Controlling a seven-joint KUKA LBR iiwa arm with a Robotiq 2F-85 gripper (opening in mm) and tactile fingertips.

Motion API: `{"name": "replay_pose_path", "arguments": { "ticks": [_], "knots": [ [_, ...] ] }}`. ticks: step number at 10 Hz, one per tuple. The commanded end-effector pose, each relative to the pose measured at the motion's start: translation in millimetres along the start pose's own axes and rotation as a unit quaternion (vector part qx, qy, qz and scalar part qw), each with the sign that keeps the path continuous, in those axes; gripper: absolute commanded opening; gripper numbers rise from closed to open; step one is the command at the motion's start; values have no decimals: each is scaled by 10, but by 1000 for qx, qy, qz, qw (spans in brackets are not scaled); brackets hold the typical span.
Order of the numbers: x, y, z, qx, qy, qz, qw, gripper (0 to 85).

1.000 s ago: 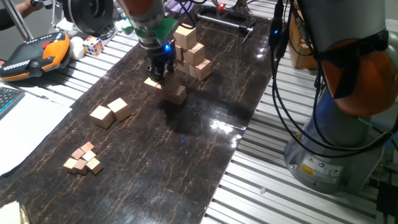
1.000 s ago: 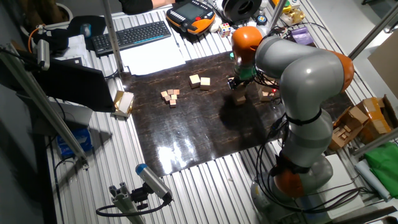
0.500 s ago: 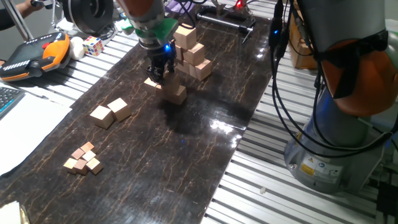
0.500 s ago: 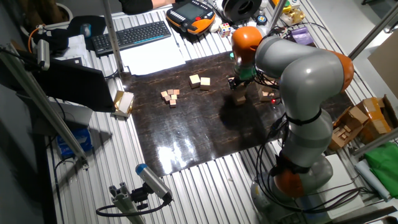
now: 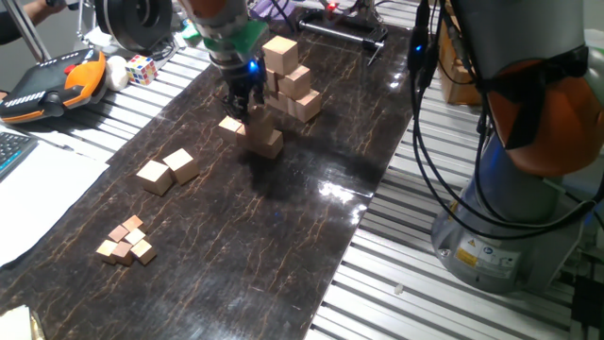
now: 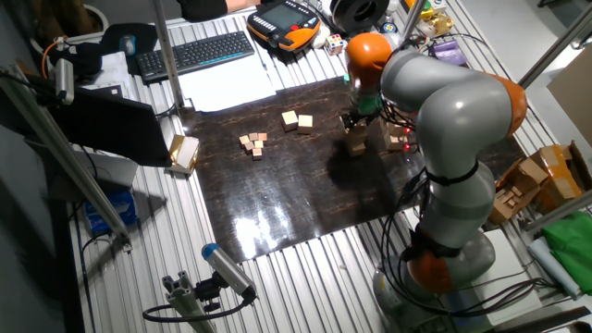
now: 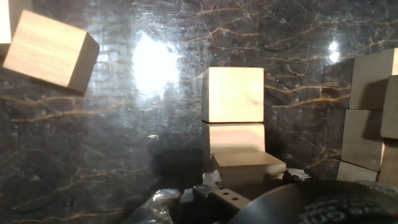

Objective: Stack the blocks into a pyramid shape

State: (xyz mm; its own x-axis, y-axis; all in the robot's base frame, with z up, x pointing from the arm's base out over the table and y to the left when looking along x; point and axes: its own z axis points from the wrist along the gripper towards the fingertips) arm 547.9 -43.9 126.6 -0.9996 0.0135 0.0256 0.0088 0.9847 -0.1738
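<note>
Standing on the dark marbled mat (image 5: 283, 217), a small pile of blocks (image 5: 266, 138) is seen toward the mat's far end, with the gripper (image 5: 243, 102) directly above it. In the hand view, one cube (image 7: 232, 94) lies on the mat, a second (image 7: 235, 137) adjoins it, and a third (image 7: 247, 165) sits nearest the camera. The fingers are partly open. A single block (image 5: 229, 125) lies flat just beside the pile, on its left-edge side. Two further blocks (image 5: 167, 170) rest touching each other near the mat's left edge, well apart from the pile. A taller stack of cubes (image 5: 291, 77) is placed behind the pile, at the far end. A cluster of tiny cubes (image 5: 125, 242) lies near the mat's near-left corner.
</note>
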Motion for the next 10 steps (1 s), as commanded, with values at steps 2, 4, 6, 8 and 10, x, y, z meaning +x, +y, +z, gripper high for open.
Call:
{"name": "replay_pose_path", "arguments": {
  "ticks": [2,4,6,8,10],
  "knots": [
    [-54,70,-59,1,3,5,1000,583],
    [-193,270,-220,2,10,21,1000,580],
    [-373,525,-382,5,20,39,999,580],
    [-517,740,-416,-5,27,58,998,580],
    [-579,945,-362,-7,23,72,997,580]
  ]
}}
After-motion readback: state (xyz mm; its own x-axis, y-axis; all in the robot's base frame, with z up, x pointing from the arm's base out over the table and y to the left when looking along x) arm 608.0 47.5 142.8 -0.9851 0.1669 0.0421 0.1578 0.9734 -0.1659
